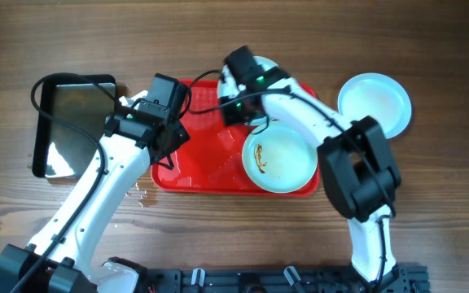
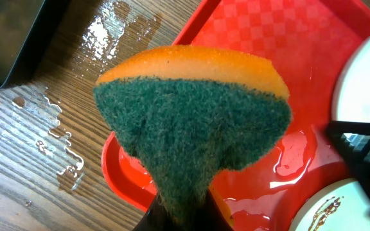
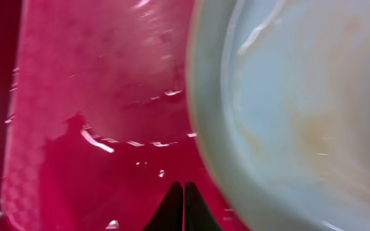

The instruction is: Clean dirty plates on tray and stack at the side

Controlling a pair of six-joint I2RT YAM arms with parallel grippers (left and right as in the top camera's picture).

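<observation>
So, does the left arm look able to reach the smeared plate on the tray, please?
Probably yes: bare tray lies between the left gripper, shut on the sponge, and the plate; the right arm overhangs only its far side.

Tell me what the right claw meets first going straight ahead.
Probably the wet tray floor; the right claw points just left of the plate rim, though depth is unclear.

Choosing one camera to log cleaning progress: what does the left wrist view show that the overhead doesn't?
Only the left wrist: the green-and-orange sponge, pinched at its base. Only the overhead: a plate set on the table right of the tray. Both: the tray, the smeared plate on it, the black pan, water on the wood.
</observation>
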